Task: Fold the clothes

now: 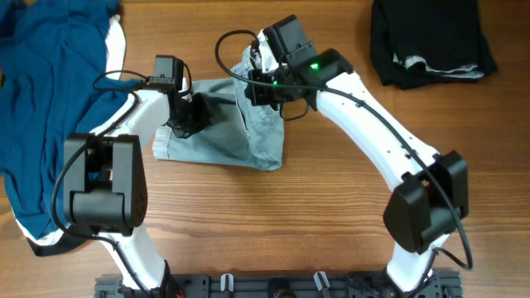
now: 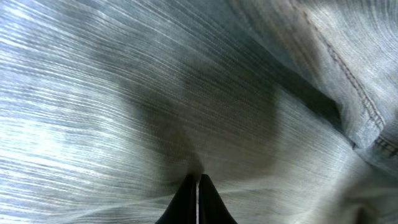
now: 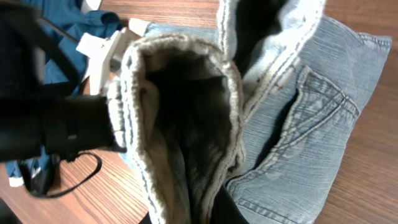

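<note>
**A:** What lies furthest left?

**B:** A blue garment [image 1: 50, 91], rumpled over the left edge of the wooden table [image 1: 331, 215]; the left arm's base stands in front of part of it.

**A:** And the left gripper?

**B:** The left gripper [image 1: 189, 116] is down on the left half of the shorts [image 1: 219, 141]; in its wrist view the two fingers [image 2: 186, 202] are pressed together; the denim puckers into creases right at their tips, so they are pinching a small fold of it.

**A:** Where are the shorts themselves?

**B:** In the middle of the table, toward its far side, between the two grippers; they are pale blue denim; the left part lies flat on the wood, while the right part is doubled over and raised at the far corner.

**A:** The right gripper, then?

**B:** The right gripper [image 1: 260, 81] sits over that far right corner, holding a thick stitched edge up off the table; in its wrist view the lifted cloth gapes like a tube toward the camera and hides most of the fingers; only a dark sliver shows at the bottom; they are clamped on the denim. A stitched back pocket [image 3: 311, 118] lies flat just to the right.

**A:** Anything further right?

**B:** A black garment [image 1: 431, 37], bunched at the far right corner; it is well apart from the shorts.
</note>
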Controlling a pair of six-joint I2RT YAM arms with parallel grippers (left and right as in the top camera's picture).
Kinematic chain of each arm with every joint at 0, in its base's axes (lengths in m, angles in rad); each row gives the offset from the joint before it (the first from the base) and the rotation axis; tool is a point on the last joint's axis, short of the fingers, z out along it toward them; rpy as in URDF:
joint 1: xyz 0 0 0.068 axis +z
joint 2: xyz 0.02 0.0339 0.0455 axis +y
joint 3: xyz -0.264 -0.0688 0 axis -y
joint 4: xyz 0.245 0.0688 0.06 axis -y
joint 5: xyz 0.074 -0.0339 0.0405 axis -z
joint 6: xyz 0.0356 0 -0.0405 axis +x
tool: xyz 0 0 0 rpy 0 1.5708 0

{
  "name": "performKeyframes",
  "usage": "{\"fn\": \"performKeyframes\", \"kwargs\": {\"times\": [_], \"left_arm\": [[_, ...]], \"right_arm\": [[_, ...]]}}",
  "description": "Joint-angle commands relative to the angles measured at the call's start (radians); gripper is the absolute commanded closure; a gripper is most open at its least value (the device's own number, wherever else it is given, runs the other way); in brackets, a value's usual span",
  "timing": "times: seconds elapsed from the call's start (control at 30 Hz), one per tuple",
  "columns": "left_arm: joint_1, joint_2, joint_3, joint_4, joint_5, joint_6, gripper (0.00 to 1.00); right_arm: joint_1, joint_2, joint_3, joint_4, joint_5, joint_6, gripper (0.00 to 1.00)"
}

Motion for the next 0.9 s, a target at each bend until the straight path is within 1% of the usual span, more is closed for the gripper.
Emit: {"fn": "performKeyframes", "kwargs": {"times": [0.0, 0.03, 0.1, 0.13, 0.2, 0.27, 0.3, 0.37, 0.4, 0.47, 0.57, 0.6, 0.67, 0.73, 0.87], "left_arm": [[0.001, 0.014, -0.014, 0.004, 0.000, -0.010, 0.96], [0.003, 0.014, -0.009, 0.004, 0.000, -0.007, 0.96], [0.010, 0.006, 0.040, -0.068, -0.005, 0.029, 0.96], [0.016, -0.002, 0.079, -0.129, -0.030, 0.040, 0.96], [0.025, -0.022, 0.175, -0.269, -0.068, 0.104, 0.96], [0.030, -0.034, 0.262, -0.367, -0.071, 0.212, 0.87], [0.029, -0.035, 0.278, -0.364, -0.071, 0.259, 0.83], [0.029, -0.023, 0.276, -0.332, -0.071, 0.356, 0.82], [0.029, -0.011, 0.276, -0.319, -0.071, 0.390, 0.83], [0.029, 0.014, 0.274, -0.292, -0.071, 0.419, 0.85], [0.029, 0.052, 0.272, -0.266, -0.065, 0.420, 0.89], [0.029, 0.064, 0.272, -0.256, -0.037, 0.444, 0.89], [0.029, 0.083, 0.266, -0.225, 0.064, 0.510, 0.91], [0.029, 0.096, 0.264, -0.222, 0.142, 0.568, 0.96], [0.029, 0.113, 0.261, -0.245, 0.209, 0.579, 0.96]], "right_arm": [[-0.018, 0.024, 0.017, -0.007, 0.020, 0.046, 0.96], [-0.035, 0.008, 0.017, -0.015, 0.015, 0.035, 0.96], [-0.070, -0.032, 0.017, -0.053, 0.013, 0.012, 0.96], [-0.103, -0.060, 0.017, -0.087, 0.013, -0.004, 0.96], [-0.169, -0.107, 0.017, -0.148, 0.007, -0.039, 0.96], [-0.264, -0.153, 0.017, -0.228, -0.026, -0.129, 0.96], [-0.318, -0.166, 0.017, -0.267, -0.050, -0.183, 0.96], [-0.426, -0.169, 0.017, -0.354, -0.116, -0.317, 0.96], [-0.472, -0.169, 0.017, -0.384, -0.137, -0.362, 0.96], [-0.561, -0.169, 0.017, -0.423, -0.167, -0.426, 0.96], [-0.665, -0.169, 0.017, -0.461, -0.192, -0.494, 0.96], [-0.681, -0.169, 0.017, -0.468, -0.204, -0.509, 0.96], [-0.698, -0.169, 0.017, -0.475, -0.206, -0.531, 0.96], [-0.697, -0.168, 0.017, -0.473, -0.205, -0.531, 0.96], [-0.697, -0.167, 0.017, -0.470, -0.205, -0.527, 0.95]]}}
